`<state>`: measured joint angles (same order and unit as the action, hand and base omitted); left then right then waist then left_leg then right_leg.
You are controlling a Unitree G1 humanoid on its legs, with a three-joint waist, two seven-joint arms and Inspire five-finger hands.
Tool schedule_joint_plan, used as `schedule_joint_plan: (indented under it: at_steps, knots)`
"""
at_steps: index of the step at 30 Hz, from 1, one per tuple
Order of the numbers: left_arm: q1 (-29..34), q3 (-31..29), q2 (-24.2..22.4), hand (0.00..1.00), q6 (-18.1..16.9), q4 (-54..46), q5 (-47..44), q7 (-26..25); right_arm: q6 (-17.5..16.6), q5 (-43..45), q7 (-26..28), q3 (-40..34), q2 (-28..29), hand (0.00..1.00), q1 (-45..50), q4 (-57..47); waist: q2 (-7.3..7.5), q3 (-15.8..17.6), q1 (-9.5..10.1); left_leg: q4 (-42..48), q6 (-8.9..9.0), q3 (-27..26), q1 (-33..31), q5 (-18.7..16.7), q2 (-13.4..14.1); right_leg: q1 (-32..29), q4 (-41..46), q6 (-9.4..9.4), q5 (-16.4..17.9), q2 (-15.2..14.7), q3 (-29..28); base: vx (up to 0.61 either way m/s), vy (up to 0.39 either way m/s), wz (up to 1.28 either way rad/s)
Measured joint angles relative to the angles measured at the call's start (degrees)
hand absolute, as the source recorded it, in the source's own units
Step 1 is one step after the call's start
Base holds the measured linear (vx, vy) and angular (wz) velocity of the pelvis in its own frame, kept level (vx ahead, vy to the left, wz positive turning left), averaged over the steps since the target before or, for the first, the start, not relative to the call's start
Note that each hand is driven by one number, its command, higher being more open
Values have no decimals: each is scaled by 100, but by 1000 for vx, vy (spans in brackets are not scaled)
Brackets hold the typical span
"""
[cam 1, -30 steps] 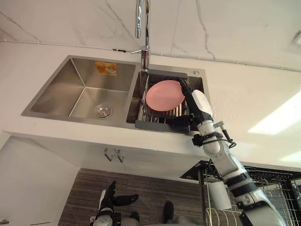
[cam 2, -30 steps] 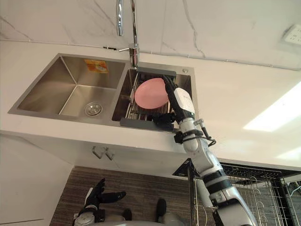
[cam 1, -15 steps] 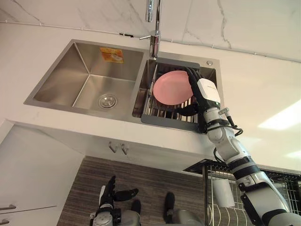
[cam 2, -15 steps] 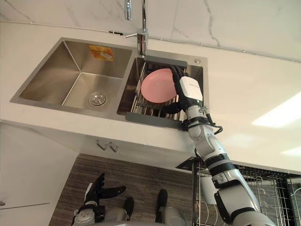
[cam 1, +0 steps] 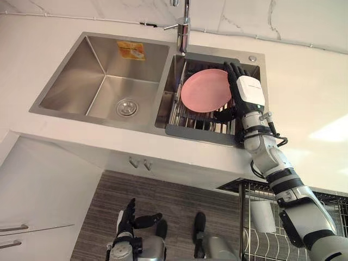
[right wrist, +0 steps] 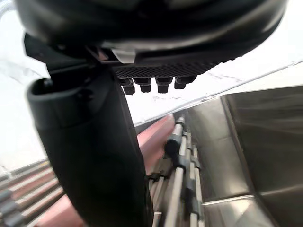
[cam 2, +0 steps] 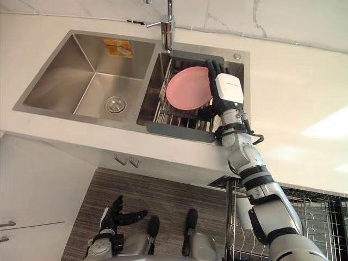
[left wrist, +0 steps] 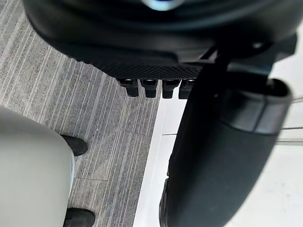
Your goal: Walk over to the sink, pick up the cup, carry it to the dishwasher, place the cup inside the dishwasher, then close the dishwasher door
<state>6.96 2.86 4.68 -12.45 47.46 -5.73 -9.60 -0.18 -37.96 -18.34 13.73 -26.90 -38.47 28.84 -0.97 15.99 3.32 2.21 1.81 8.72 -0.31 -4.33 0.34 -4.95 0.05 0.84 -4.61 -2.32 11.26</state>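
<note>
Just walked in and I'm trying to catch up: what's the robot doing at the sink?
The robot's right hand is in the right basin of the sink, beside a pink plate that leans in a wire rack. Its fingers are straight along the plate's edge and grip nothing yet. The left hand hangs open low over the floor. Neither hand holds a cup.

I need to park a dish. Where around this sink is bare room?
The left basin is bare around its drain, and the countertop right of the sink is free. Crowded: the rack holding the pink plate, right hand beside it.
</note>
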Motion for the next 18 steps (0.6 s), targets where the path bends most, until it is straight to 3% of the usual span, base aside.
schedule_joint_plan:
  at_steps: [18]
  knots:
    - [-40,28,-46,100,-85,-77,-2,-41,168,-208,-348,-233,92,100,-364,139,-135,273,5,-5,7,39,-142,90,-52,-113,16,6,-31,-58,29,-13,-1,1]
